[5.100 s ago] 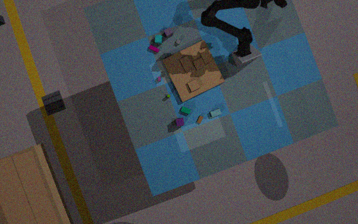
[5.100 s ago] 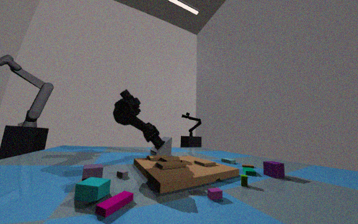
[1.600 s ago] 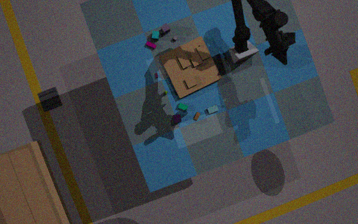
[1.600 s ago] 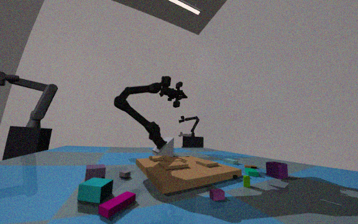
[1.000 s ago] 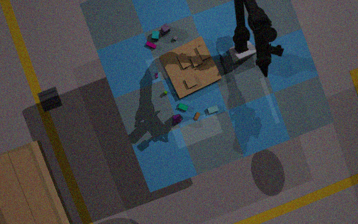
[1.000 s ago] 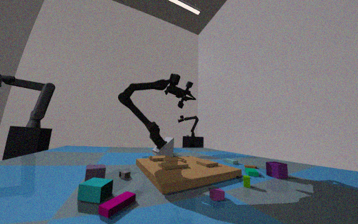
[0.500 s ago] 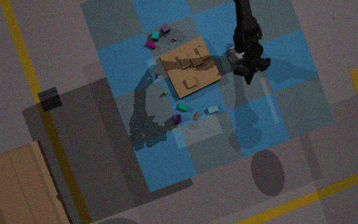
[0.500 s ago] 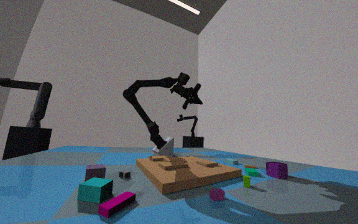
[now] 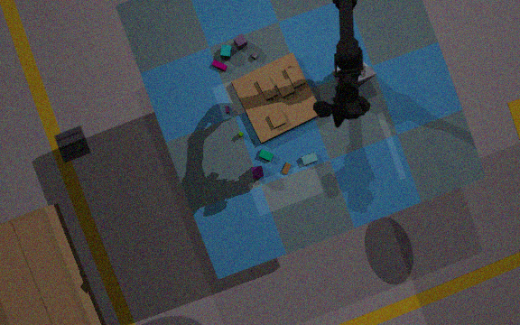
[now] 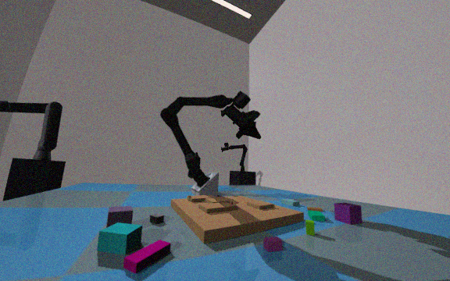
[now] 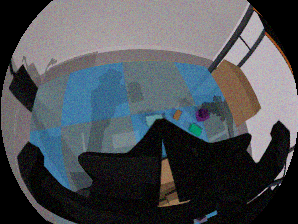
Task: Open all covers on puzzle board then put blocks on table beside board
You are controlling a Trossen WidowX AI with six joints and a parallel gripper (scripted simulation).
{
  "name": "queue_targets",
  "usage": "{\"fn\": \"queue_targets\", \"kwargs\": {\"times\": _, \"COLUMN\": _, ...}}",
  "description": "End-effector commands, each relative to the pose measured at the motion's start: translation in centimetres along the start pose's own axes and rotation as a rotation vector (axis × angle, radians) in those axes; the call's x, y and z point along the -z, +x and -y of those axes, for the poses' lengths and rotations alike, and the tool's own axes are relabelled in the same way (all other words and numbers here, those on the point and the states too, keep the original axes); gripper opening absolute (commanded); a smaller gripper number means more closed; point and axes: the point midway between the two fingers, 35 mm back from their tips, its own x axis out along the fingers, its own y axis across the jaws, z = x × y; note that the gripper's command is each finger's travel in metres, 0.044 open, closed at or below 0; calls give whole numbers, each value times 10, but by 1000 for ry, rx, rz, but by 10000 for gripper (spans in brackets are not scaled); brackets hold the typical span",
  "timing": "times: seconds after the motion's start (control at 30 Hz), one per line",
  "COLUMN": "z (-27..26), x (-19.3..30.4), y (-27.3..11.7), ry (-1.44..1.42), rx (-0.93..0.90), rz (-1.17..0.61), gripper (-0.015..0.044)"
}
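The wooden puzzle board (image 9: 300,108) (image 10: 225,230) lies on the table with several raised wooden covers, among them one cover (image 9: 278,120) (image 10: 260,204) apart from the others. Wells are too dim to judge. Blocks rest clear of the board: teal block (image 9: 226,51) (image 10: 119,238), mauve block (image 9: 240,41), magenta bar (image 9: 219,65) (image 10: 147,255), lime block (image 9: 240,134) (image 10: 310,227), green block (image 9: 265,155) (image 11: 195,130), orange block (image 9: 286,169) (image 11: 177,115), pale block (image 9: 309,159) and purple block (image 9: 257,172) (image 10: 348,213) (image 11: 202,114). My gripper (image 9: 338,125) (image 10: 259,137) (image 11: 160,123) is shut and empty, high above the table.
A small dark block (image 9: 254,56) (image 10: 157,218) and a small plum block (image 9: 227,109) (image 10: 273,243) also lie beside the board. The arm's pale base (image 9: 368,73) (image 10: 212,185) stands near the board. Other arms stand beyond the table.
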Motion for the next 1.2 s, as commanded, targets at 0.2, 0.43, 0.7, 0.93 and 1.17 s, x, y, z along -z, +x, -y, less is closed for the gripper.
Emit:
{"fn": "queue_targets", "kwargs": {"times": 0.2, "z": 29, "x": 37, "y": 27, "ry": 283, "rx": 16, "rz": -172, "gripper": 0}}
{"fn": "queue_targets", "kwargs": {"times": 0.43, "z": 44, "x": 64, "y": 44, "ry": 501, "rx": 28, "rz": -278, "gripper": 0}}
{"fn": "queue_targets", "kwargs": {"times": 0.7, "z": 57, "x": 92, "y": 57, "ry": 692, "rx": 64, "rz": -392, "gripper": 0}}
{"fn": "queue_targets", "kwargs": {"times": 0.93, "z": 71, "x": 125, "y": 68, "ry": 884, "rx": 126, "rz": -523, "gripper": 0}}
{"fn": "queue_targets", "kwargs": {"times": 1.17, "z": 82, "x": 160, "y": 77, "ry": 1066, "rx": 208, "rz": -658, "gripper": 0}}
